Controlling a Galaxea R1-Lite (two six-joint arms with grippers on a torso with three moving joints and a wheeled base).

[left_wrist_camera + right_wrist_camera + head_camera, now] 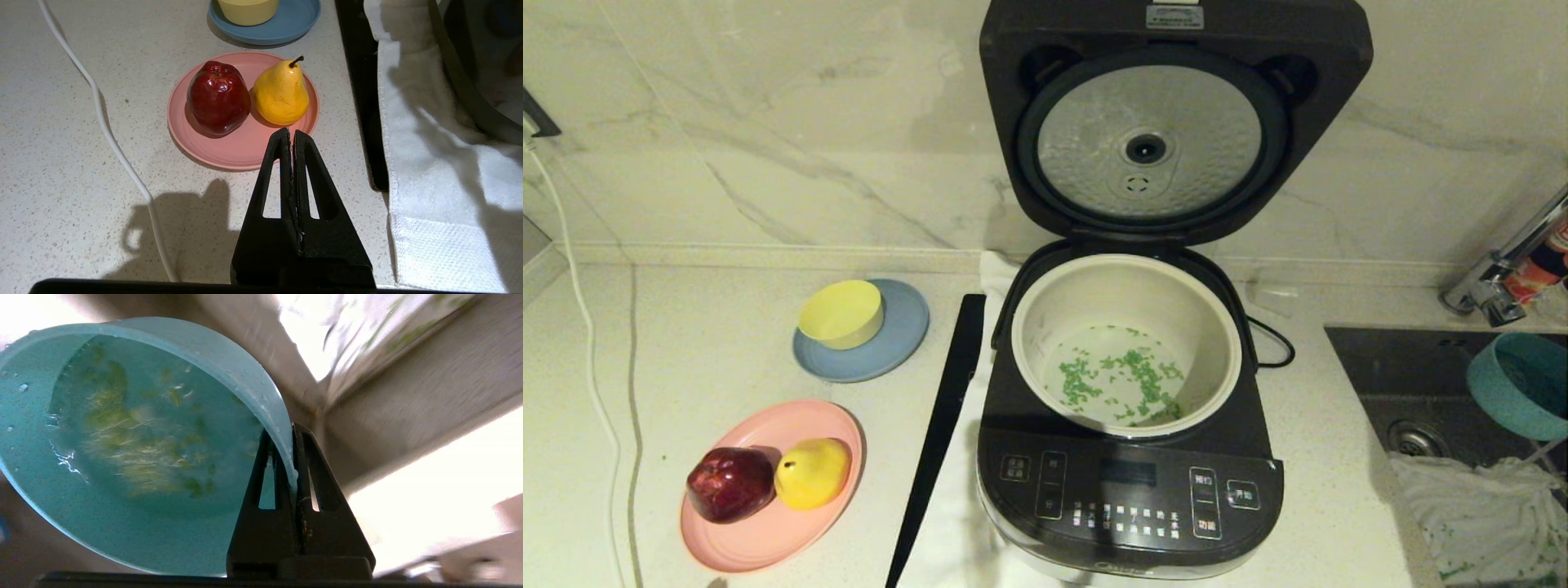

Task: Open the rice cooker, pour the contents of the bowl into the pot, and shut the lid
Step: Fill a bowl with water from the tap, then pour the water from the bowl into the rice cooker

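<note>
Nearest me, low in the frame, a speckled pale worktop carries a pink plate with a red apple and a yellow pear. My left fingers hover pressed together before that plate. In the centre sits the rice cooker, its cream pot holding scattered green contents. At the right edge, above the sink, my right fingers pinch the teal bowl by its wet rim. Farthest, the lid stands open against a marble wall.
</note>
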